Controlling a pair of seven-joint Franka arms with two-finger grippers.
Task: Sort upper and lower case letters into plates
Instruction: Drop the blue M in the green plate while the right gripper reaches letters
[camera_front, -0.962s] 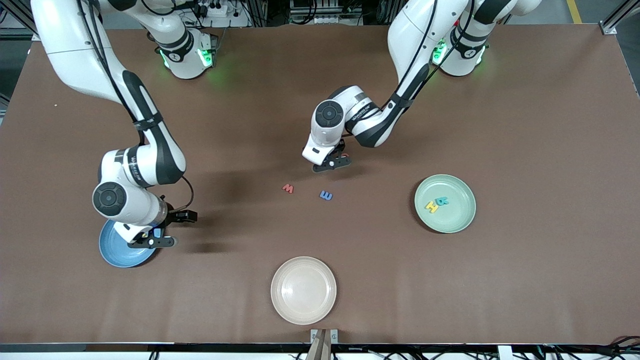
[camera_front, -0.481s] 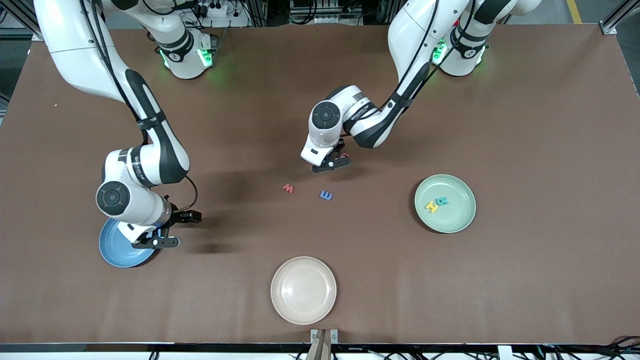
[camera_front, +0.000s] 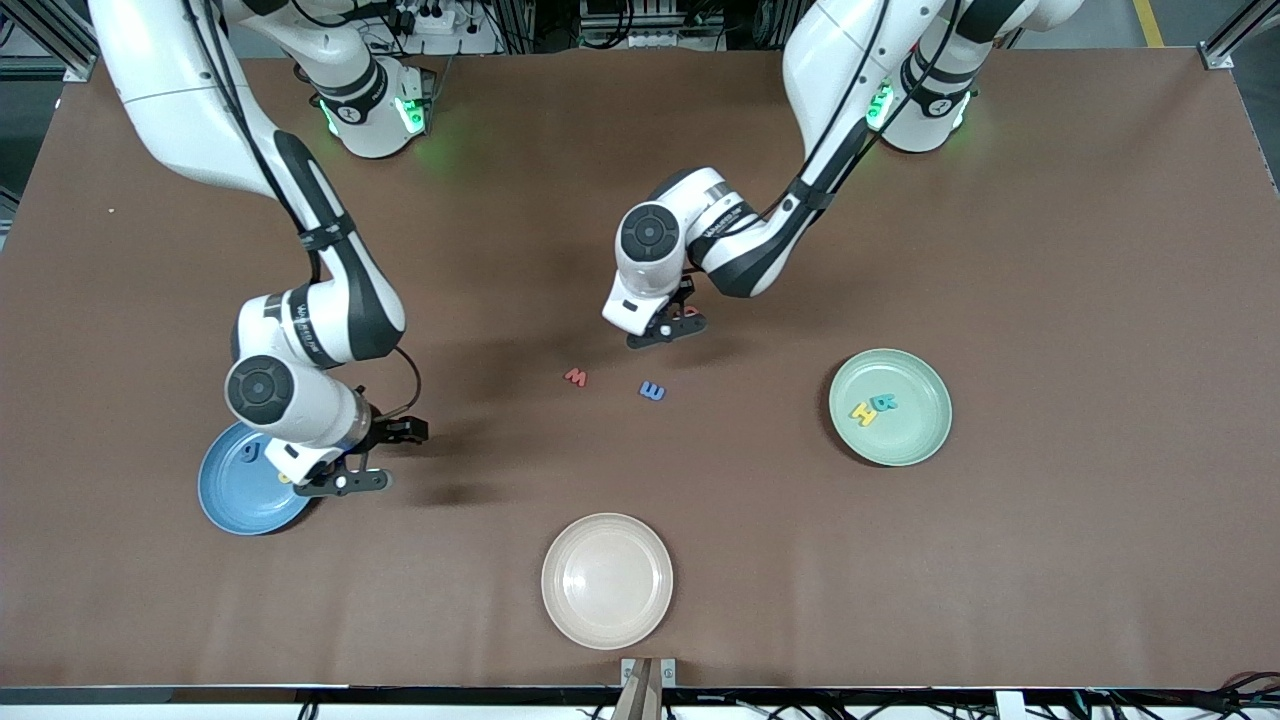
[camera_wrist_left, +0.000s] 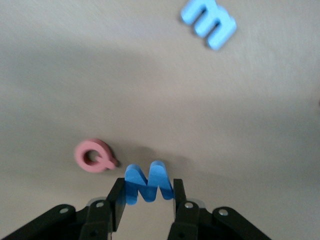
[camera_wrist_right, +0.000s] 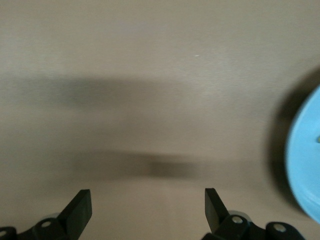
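Letters in the front view: a red one (camera_front: 576, 377) and a blue one (camera_front: 652, 391) lie mid-surface, two (camera_front: 873, 407) in the green plate (camera_front: 920, 440). In the left wrist view, the left gripper (camera_wrist_left: 148, 199) pinches a blue letter (camera_wrist_left: 146, 182) beside a pink one (camera_wrist_left: 94, 156). In the right wrist view, the right gripper (camera_wrist_right: 148, 205) is wide open and empty, beside the blue plate (camera_wrist_right: 305, 165).
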